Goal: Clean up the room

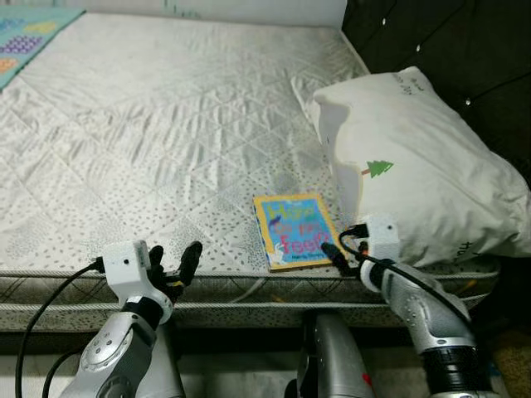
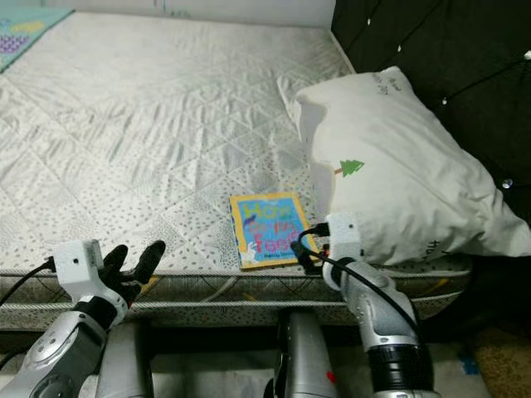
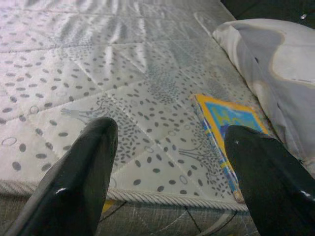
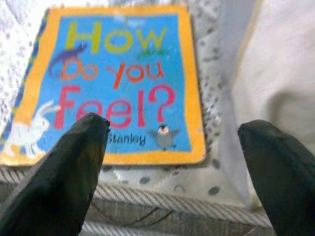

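A children's book (image 1: pixel 299 230) titled "How Do You Feel?", blue with a yellow border, lies flat on the grey quilted mattress (image 1: pixel 166 141) near its front edge. A white pillow (image 1: pixel 423 166) with a small green tree print lies just to the book's right. My right gripper (image 1: pixel 344 246) is open at the book's near right corner, its fingers spread on either side of the corner in the right wrist view (image 4: pixel 174 128). My left gripper (image 1: pixel 174 253) is open and holds nothing; it hovers at the mattress's front edge, left of the book (image 3: pixel 229 123).
A dark tufted headboard (image 1: pixel 448 41) runs along the right side behind the pillow. A colourful mat (image 1: pixel 25 37) lies at the far left corner of the bed. The mattress side (image 1: pixel 249 303) drops away below both grippers.
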Available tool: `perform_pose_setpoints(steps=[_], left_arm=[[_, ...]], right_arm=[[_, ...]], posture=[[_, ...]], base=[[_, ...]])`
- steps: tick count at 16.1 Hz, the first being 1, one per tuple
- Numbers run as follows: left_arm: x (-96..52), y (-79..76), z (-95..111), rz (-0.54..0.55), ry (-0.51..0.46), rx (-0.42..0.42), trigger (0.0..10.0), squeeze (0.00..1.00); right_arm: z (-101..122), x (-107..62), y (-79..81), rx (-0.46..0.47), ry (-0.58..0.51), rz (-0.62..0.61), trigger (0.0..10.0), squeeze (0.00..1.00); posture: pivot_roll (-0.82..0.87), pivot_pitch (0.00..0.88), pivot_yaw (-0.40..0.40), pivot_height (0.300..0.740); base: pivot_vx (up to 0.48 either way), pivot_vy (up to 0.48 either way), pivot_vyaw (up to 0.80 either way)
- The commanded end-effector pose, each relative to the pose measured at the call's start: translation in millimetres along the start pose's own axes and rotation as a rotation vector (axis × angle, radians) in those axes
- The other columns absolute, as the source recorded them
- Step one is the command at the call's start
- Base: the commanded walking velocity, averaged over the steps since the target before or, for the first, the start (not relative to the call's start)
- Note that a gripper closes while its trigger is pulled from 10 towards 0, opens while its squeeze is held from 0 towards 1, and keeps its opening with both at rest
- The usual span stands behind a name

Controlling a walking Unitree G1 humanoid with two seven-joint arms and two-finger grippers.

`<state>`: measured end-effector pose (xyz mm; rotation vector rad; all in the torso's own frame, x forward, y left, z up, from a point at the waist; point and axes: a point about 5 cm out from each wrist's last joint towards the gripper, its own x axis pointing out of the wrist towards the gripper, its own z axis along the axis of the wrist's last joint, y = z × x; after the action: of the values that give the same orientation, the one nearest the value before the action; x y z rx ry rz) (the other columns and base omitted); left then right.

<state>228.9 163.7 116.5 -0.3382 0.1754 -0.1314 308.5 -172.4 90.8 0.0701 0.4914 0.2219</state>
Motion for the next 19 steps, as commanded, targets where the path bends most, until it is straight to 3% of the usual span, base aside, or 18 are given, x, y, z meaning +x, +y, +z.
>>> perform_pose_setpoints(steps=[1,5,11,15,19], left_arm=[[1.6,-1.2,1,-0.015,-0.002,0.021,10.0,0.00],[8.6,-2.7,2,-0.040,-0.008,0.039,10.0,0.00],[10.8,-7.3,-1,-0.065,-0.006,0.043,10.0,0.00],[-2.0,-8.9,-6,-0.047,0.014,0.032,10.0,0.00],[-12.7,-11.5,-7,-0.044,0.033,0.016,10.0,0.00]], right_arm=[[4,-4.0,-3.9,0.008,-0.035,-0.011,10.0,0.00],[7,-8.4,-7.1,0.042,-0.099,-0.016,10.0,0.00],[0,3.4,14.3,0.072,-0.080,0.040,10.0,0.00],[-12,27.8,34.9,0.081,-0.007,0.016,10.0,0.00],[-8,49.4,51.3,0.093,0.037,0.008,10.0,0.00]], posture=[[0.07,0.024,-0.070,0.514],[0.06,0.000,-0.060,0.514],[0.06,0.000,-0.050,0.514],[0.09,0.048,-0.063,0.514],[0.11,0.105,-0.071,0.514]], base=[[0.000,0.000,0.00],[0.000,0.000,0.00],[0.000,0.000,0.00],[0.000,0.000,0.00],[0.000,0.000,0.00]])
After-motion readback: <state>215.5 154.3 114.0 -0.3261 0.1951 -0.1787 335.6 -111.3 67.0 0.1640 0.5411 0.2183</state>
